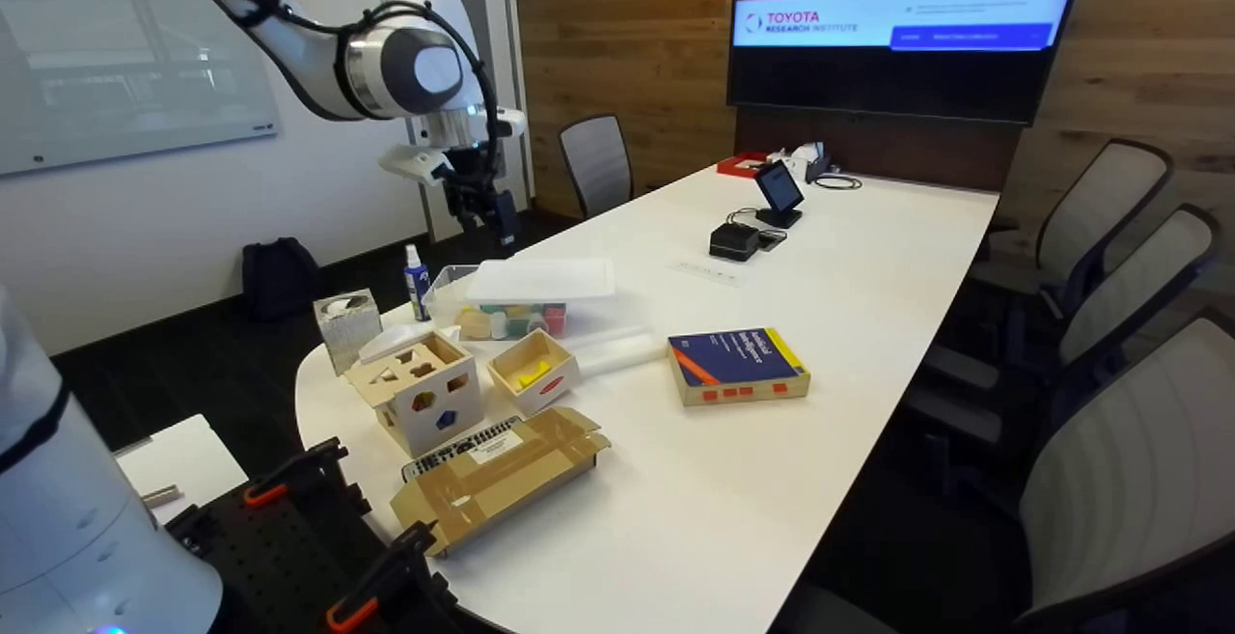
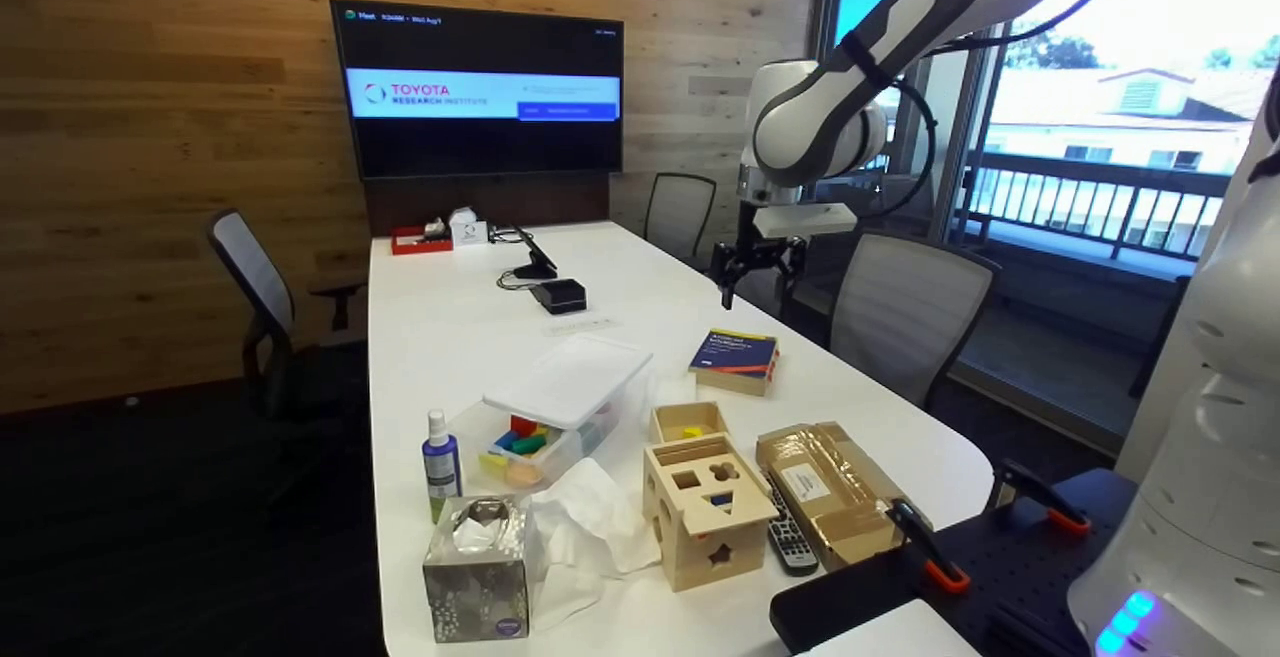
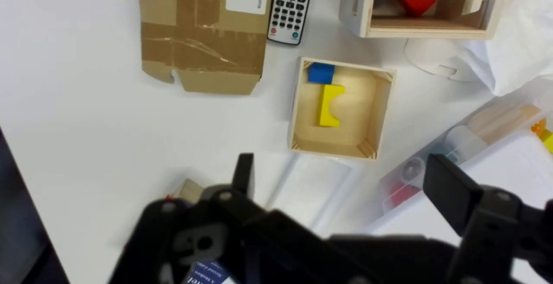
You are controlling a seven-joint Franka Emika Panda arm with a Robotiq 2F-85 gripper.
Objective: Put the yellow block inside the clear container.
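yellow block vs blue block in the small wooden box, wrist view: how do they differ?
The yellow block has a curved notch; the blue block shows none. The yellow block looks longer than the blue block. Both lie in the small wooden box.

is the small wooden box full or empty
Neither: in the wrist view the box holds a yellow block and a blue block, with bare space beside them.
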